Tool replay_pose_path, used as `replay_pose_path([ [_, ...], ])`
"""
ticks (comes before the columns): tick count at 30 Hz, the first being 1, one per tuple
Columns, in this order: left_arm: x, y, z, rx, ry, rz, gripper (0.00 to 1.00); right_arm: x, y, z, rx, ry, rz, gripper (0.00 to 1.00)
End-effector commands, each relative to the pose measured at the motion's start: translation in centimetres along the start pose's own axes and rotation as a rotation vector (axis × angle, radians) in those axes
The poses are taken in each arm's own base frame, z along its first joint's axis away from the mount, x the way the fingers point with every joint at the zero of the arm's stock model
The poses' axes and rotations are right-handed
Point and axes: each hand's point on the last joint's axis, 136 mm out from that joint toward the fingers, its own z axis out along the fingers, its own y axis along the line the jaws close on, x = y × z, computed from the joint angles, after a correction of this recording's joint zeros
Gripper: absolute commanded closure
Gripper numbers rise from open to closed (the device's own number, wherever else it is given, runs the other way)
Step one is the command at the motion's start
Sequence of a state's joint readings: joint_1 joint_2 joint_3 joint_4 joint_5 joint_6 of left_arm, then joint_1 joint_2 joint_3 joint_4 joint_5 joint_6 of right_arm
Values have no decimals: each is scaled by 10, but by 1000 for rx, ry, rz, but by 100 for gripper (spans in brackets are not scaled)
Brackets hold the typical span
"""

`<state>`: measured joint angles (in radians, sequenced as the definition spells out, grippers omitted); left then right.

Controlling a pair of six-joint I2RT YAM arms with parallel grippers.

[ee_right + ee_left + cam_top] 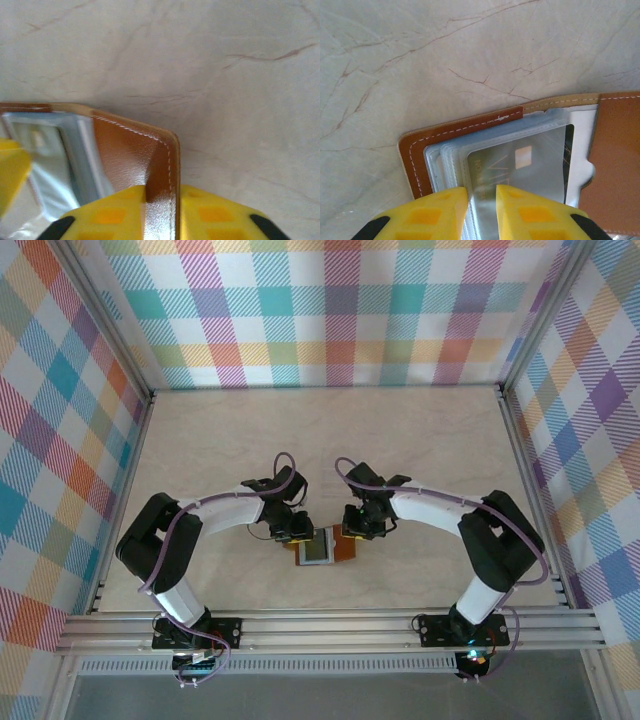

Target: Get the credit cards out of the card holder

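The brown leather card holder (345, 552) lies open on the table between my two arms. Its grey plastic pockets (440, 157) fan out, and a grey credit card (530, 160) with a pale chip shows in the top pocket. My left gripper (482, 192) is part open over the edge of that pocket leaf, with the card inside it. My right gripper (162, 192) is part open at the outer edge of the card holder's brown flap (125, 155), which bends up between the yellow fingers. From above, the left gripper (298, 533) and the right gripper (352, 530) sit at either side of the holder.
Pale marbled tabletop (320, 440) stretches beyond the holder to the checked back wall (330, 310). Metal rails (330, 625) run along the near edge by the arm bases. A yellow finger (10, 170) of the left gripper shows at the left in the right wrist view.
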<state>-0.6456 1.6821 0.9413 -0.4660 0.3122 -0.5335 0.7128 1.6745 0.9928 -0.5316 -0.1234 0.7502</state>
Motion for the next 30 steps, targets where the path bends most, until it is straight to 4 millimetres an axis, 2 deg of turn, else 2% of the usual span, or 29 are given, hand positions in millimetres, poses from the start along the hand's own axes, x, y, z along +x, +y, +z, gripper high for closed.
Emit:
replay_pose_path([
  [1, 17, 28, 15, -111, 70, -16, 75, 1, -30, 10, 133, -3, -14, 67],
  [6, 17, 22, 15, -86, 73, -11, 75, 5, -43, 9, 229, 24, -70, 49],
  [10, 12, 12, 9, -49, 55, -7, 75, 6, -39, -7, 272, 17, -127, 44],
  [18, 8, 4, 2, -29, 44, -2, 74, 4, 0, -40, 109, -19, -138, 45],
  [25, 8, 3, 2, -27, 49, -3, 75, 7, 64, -70, -211, -43, -189, 54],
  [27, 7, 2, 0, -27, 44, -3, 75, 10, 76, -68, -265, -9, -194, 57],
  [30, 5, -2, -6, -23, 35, 0, 72, 14, 78, -52, -276, 53, -169, 62],
])
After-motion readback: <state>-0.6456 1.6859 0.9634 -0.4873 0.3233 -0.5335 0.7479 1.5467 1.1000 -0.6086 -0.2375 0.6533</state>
